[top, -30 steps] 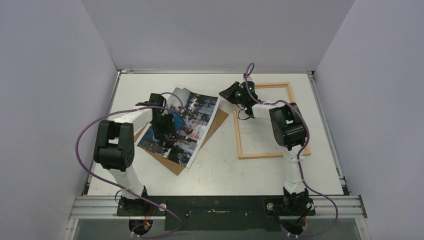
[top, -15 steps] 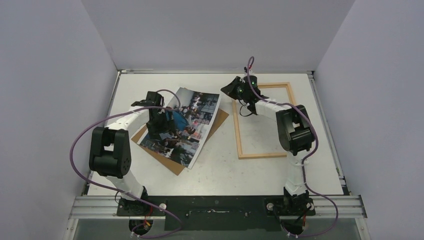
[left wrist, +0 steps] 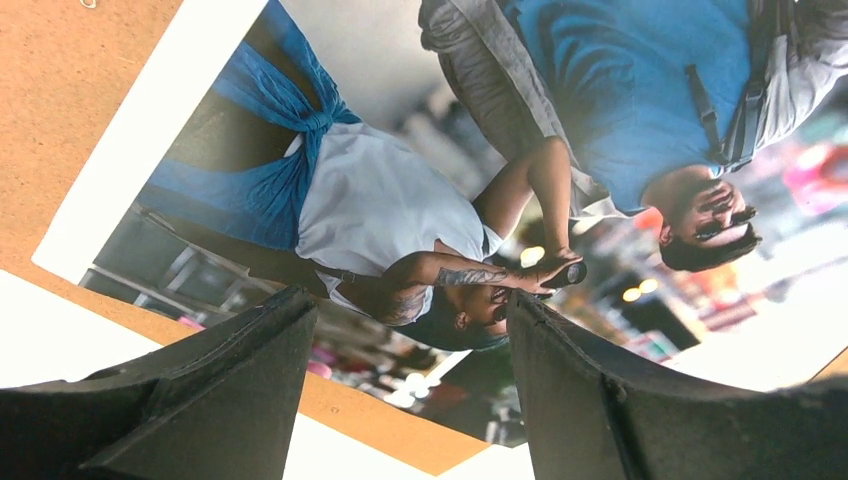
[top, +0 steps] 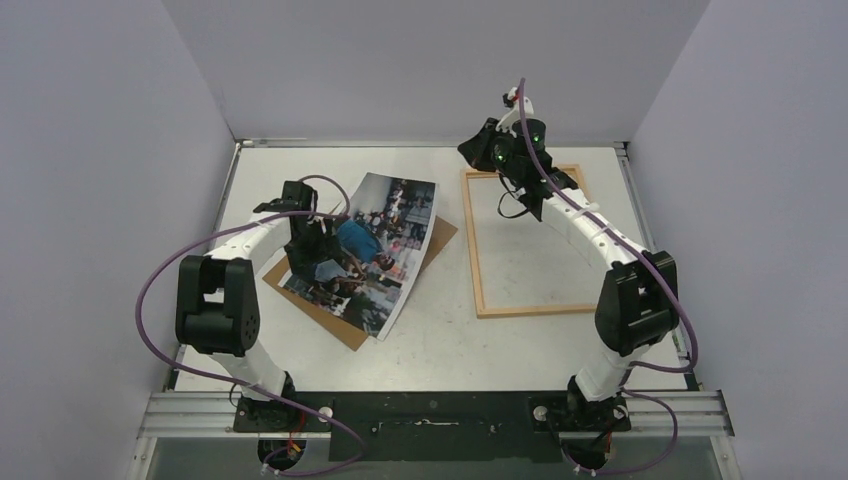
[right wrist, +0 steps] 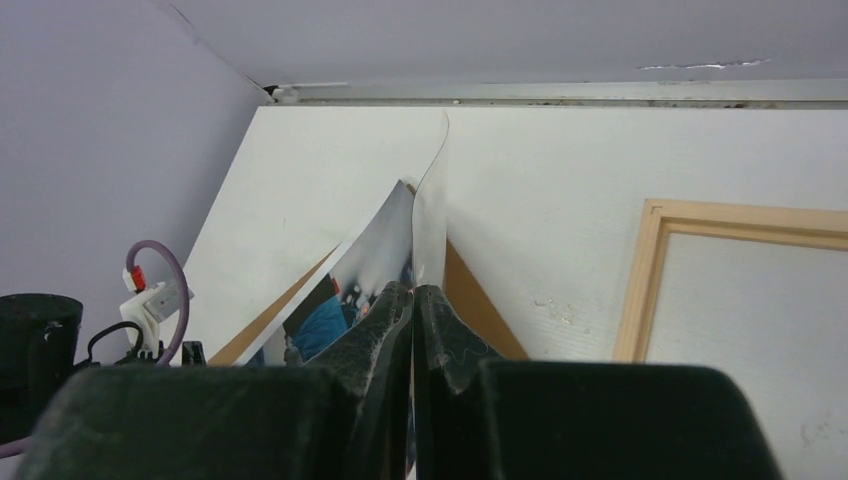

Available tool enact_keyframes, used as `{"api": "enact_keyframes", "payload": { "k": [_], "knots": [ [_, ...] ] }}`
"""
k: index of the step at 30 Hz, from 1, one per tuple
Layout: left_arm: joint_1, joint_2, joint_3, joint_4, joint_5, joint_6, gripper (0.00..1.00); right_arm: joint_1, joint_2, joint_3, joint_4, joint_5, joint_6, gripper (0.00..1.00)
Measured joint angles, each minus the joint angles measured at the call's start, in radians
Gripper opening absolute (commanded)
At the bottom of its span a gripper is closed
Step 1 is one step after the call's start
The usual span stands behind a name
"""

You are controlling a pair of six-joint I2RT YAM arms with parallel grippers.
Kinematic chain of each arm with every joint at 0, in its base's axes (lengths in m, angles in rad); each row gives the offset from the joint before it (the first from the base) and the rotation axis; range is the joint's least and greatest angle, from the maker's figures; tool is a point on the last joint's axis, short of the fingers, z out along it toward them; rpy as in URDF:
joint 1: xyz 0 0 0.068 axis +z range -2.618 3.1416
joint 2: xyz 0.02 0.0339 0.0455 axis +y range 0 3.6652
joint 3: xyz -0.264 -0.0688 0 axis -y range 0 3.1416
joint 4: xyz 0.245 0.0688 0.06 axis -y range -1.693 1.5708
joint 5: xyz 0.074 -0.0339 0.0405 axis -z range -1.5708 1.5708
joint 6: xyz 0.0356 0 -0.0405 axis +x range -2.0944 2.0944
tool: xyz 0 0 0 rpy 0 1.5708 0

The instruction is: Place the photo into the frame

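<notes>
The photo, a glossy street print with a man in a blue shirt, lies tilted on the brown backing board left of centre. My left gripper is open and hovers low over the photo's left part; in the left wrist view its jaws straddle the print. My right gripper is raised by the photo's far right corner. In the right wrist view it is shut on the photo's clear film, which curves upward. The light-wood frame lies flat to the right, empty.
The frame's far left corner shows in the right wrist view, beside the board. Grey walls close in the white table on three sides. A purple cable loops off the left arm.
My right arm has stretched out and its gripper has risen toward the back right. The photo's far edge has lifted and shifted right. My left gripper has moved slightly left on the print.
</notes>
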Motion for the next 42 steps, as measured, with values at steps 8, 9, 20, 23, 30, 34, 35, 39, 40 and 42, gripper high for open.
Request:
{"api": "enact_keyframes", "payload": {
  "k": [8, 9, 20, 23, 30, 34, 35, 39, 40, 42],
  "knots": [
    [0.018, 0.021, 0.030, 0.013, 0.011, -0.001, 0.68, 0.000, -0.114, 0.005, -0.124, 0.041, -0.106, 0.00],
    [0.018, 0.028, 0.044, 0.013, 0.016, -0.001, 0.68, 0.000, -0.125, 0.010, -0.138, 0.047, -0.120, 0.00],
    [0.015, 0.151, 0.321, 0.031, 0.118, -0.076, 0.72, 0.000, -0.290, 0.049, -0.245, 0.143, -0.248, 0.00],
    [0.006, 0.183, 0.438, 0.029, 0.165, -0.100, 0.77, -0.001, -0.354, 0.051, -0.250, 0.161, -0.274, 0.00],
    [-0.005, 0.198, 0.677, 0.075, 0.293, -0.109, 0.87, -0.001, -0.481, 0.087, -0.265, 0.199, -0.337, 0.00],
    [-0.005, 0.198, 0.745, 0.120, 0.357, -0.105, 0.88, -0.001, -0.529, 0.120, -0.278, 0.207, -0.370, 0.00],
    [-0.005, 0.198, 0.755, 0.133, 0.373, -0.103, 0.88, -0.001, -0.541, 0.132, -0.283, 0.207, -0.381, 0.00],
    [-0.008, 0.196, 0.763, 0.188, 0.434, -0.090, 0.88, -0.001, -0.569, 0.158, -0.295, 0.203, -0.400, 0.00],
    [-0.009, 0.196, 0.763, 0.200, 0.447, -0.085, 0.88, -0.001, -0.575, 0.164, -0.298, 0.198, -0.404, 0.00],
    [-0.013, 0.191, 0.762, 0.226, 0.471, -0.079, 0.88, -0.001, -0.583, 0.179, -0.304, 0.183, -0.408, 0.00]
  ]
}}
